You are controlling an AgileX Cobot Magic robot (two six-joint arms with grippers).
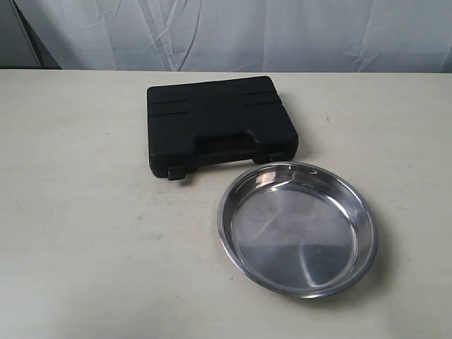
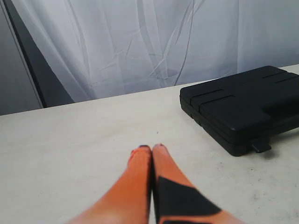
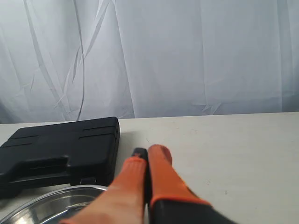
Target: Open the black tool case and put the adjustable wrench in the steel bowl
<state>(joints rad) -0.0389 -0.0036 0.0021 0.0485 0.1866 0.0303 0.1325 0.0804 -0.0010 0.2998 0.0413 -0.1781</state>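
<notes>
The black tool case lies closed on the table, handle slot and two latches facing the near side; the left latch tab sticks out. It also shows as the case in the left wrist view and the case in the right wrist view. The steel bowl sits empty just in front and right of the case; its rim shows in the right wrist view. The adjustable wrench is out of view. My left gripper is shut, left of the case. My right gripper is shut, beside the case's right end. Neither shows in the exterior view.
The pale table carries only the case and bowl. A white curtain hangs behind its far edge, with a dark gap at the left.
</notes>
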